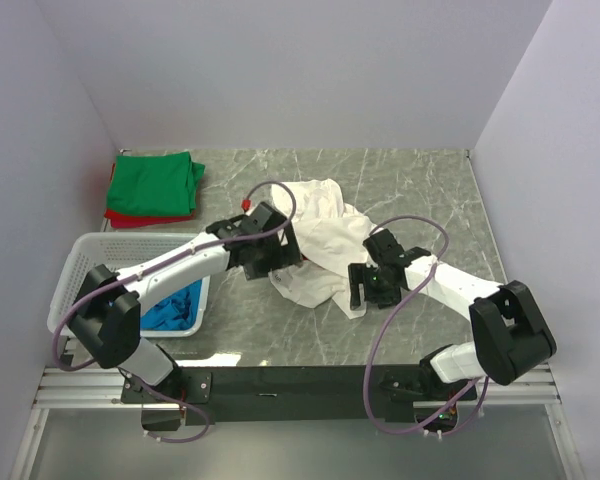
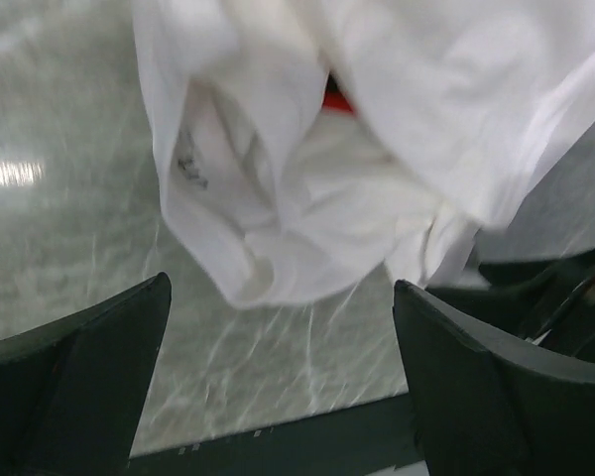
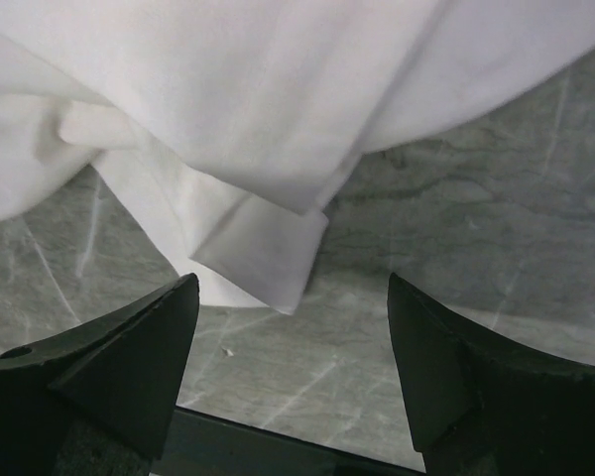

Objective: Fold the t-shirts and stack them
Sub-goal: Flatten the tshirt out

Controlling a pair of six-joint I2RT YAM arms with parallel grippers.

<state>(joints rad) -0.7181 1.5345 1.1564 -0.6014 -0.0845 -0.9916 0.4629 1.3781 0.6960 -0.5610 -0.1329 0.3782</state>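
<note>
A crumpled white t-shirt (image 1: 320, 240) lies in a heap in the middle of the table. It fills the top of the left wrist view (image 2: 377, 119), with a bit of red print showing, and of the right wrist view (image 3: 268, 99). My left gripper (image 1: 277, 262) is open over the heap's left edge, holding nothing. My right gripper (image 1: 365, 290) is open at the heap's right front edge, also empty. A folded green t-shirt (image 1: 158, 184) lies on a red one (image 1: 130, 218) at the back left. A bright blue shirt (image 1: 175, 308) lies in the basket.
A white plastic lattice basket (image 1: 85, 262) stands at the front left, beside the left arm. Walls close in the table at the back and both sides. The black base rail (image 1: 280, 380) runs along the near edge.
</note>
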